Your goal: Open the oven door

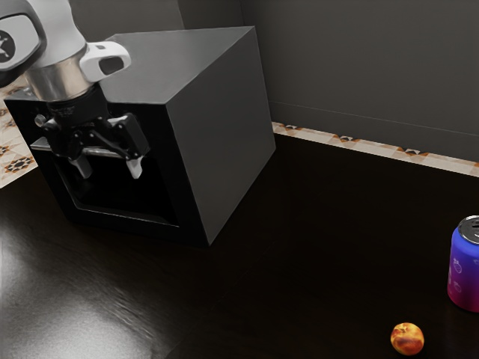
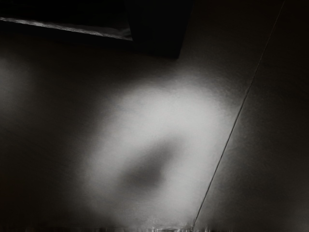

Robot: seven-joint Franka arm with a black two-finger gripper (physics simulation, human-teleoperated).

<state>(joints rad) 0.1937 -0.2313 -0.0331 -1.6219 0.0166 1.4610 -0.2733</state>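
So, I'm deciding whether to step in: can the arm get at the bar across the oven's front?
Probably yes: the open end effector looks close to the bar, with nothing visibly blocking it.

Black table (image 1: 307, 239), boxy oven (image 1: 221, 127), blue-and-pink can (image 1: 465, 271), round fruit (image 1: 408, 339)

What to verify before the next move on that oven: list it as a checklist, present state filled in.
1. Gripper open: ok, its fingers stand apart.
2. Gripper at the front of the oven: ok, it hangs before the door side.
3. Handle bar gripped: not ok, it runs across behind the gripper rather than being clamped.
4. Gap between gripper and handle bar: cannot tell, the exterior view does not settle whether they touch.
5. Loose things away from the oven's front: ok, the can and the round fruit lie well off toward the exterior view's right.
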